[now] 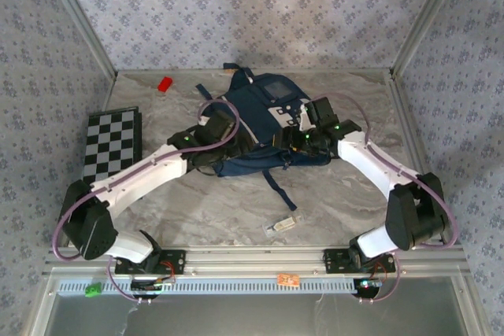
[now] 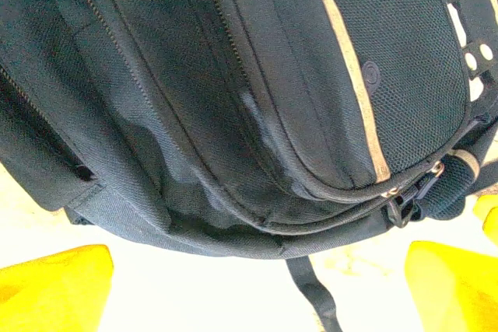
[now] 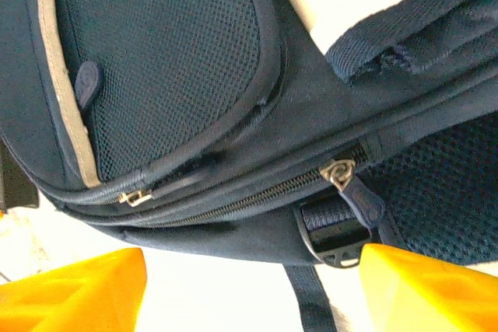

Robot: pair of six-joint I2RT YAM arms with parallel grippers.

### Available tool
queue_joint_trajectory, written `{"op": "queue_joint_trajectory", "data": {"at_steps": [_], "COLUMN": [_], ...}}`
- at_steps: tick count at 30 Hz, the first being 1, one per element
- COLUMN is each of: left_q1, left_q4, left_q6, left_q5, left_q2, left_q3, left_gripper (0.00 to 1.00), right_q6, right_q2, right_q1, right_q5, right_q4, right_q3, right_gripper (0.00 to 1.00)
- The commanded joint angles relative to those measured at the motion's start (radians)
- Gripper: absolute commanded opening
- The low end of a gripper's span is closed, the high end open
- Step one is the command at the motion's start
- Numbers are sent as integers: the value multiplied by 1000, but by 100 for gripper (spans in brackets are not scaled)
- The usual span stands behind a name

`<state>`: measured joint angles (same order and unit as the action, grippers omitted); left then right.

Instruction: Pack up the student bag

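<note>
At the top view's centre, the student bag [image 1: 264,127] lies flat, seemingly zipped. Left wrist: the left gripper [image 2: 257,258] gapes empty at its lower edge. Right wrist: the right gripper [image 3: 253,258] is likewise wide and empty, between grasps; next probably comes pinching the zipper pull [image 3: 342,172].

A checkerboard [image 1: 113,145] lies left, red block [image 1: 164,83] beyond it (small clear item [image 1: 282,225] nearer).

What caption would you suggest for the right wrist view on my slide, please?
Open right gripper facing the student bag, near a zipper pull and strap buckle.
</note>
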<state>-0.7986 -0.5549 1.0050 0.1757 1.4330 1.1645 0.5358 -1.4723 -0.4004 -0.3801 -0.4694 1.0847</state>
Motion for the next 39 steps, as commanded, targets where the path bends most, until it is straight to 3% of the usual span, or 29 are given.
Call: {"op": "queue_joint_trajectory", "data": {"at_steps": [1, 6, 12, 16, 24, 26, 31, 39], "left_q1": [-45, -115, -142, -154, -155, -155, -160, -193], "left_q4": [-33, -42, -100, -119, -166, -169, -170, -187], "left_q6": [34, -6, -71, -88, -97, -102, -109, 65], "left_q5": [142, 265, 312, 348, 349, 341, 334, 336], "left_q2": [34, 107, 208, 233, 213, 213, 211, 229], "left_q3": [66, 146, 257, 281, 255, 253, 247, 257], "left_gripper": [98, 100, 100, 100, 100, 100, 100, 100], "right_q6": [38, 63, 71, 84, 60, 57, 103, 232], "right_q2": [-21, -97, -191, -219, -263, -266, -223, -156], "right_q1": [39, 65, 68, 61, 26, 19, 13, 11], "right_q5": [-98, -153, -179, -191, -101, -100, -121, -170], "right_q4": [57, 81, 80, 110, 47, 46, 94, 202], "right_q3": [16, 63, 172, 195, 213, 217, 198, 154], "right_gripper": [72, 65, 51, 33, 39, 28, 14, 0]}}
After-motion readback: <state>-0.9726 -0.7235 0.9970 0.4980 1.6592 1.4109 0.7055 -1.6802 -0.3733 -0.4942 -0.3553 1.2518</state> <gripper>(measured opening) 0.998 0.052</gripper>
